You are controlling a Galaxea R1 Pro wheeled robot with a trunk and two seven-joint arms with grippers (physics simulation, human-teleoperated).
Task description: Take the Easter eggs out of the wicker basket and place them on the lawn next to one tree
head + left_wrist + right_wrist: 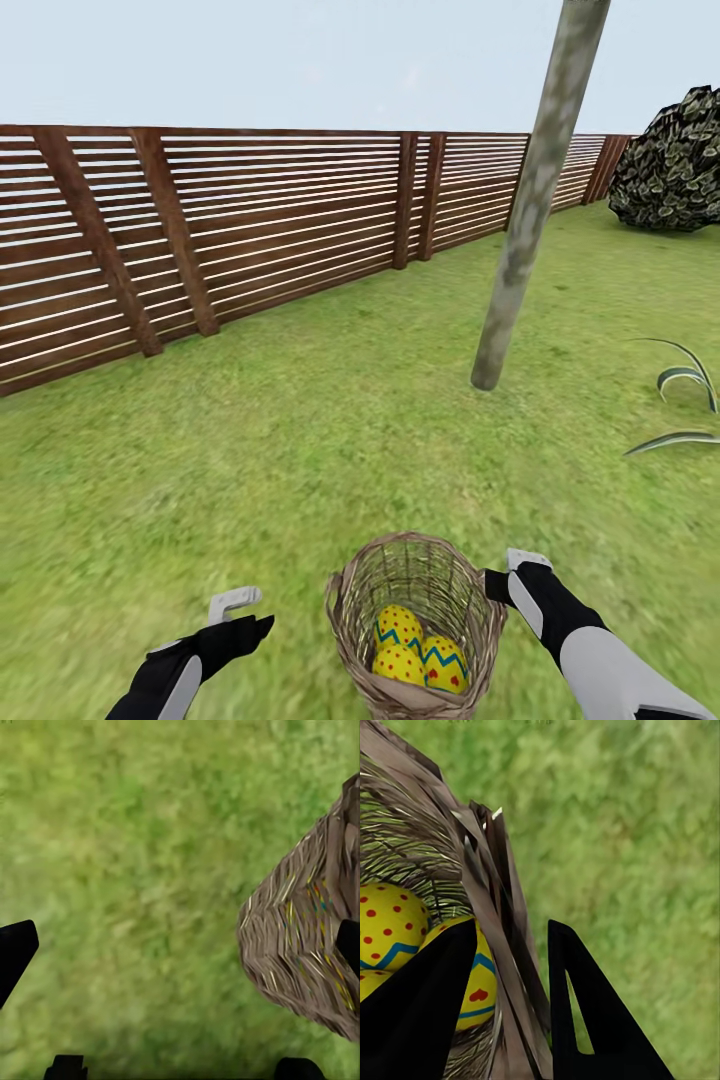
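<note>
**Basket rim pinched by the right end effector, eggs inside**

Nearest our head camera sits the wicker basket (pixel 415 625), cut off by the frame's lower edge, with the three Easter eggs (pixel 420 655) clustered at its bottom. We see our right end effector (pixel 497 585) at the basket's right rim; in the right wrist view its two dark fingers (pixel 585 1020) straddle the woven wall (pixel 502 937), one inside beside an egg (pixel 472 982), one outside, clamped on the rim. Our left end effector (pixel 240 612) hovers over grass left of the basket, apart from it; its fingers (pixel 15 952) stand spread wide in the left wrist view.

Mottled green lawn (pixel 300 440) runs flat to a brown slatted fence (pixel 250 230) across the back. Ahead and right of the basket the tree (pixel 530 200) rises on a leaning pale trunk, its crown out of frame. A dark bush (pixel 670 165) sits far right, and striped leaves (pixel 685 400) poke in at the right edge.

Open grass lies between basket and trunk.
</note>
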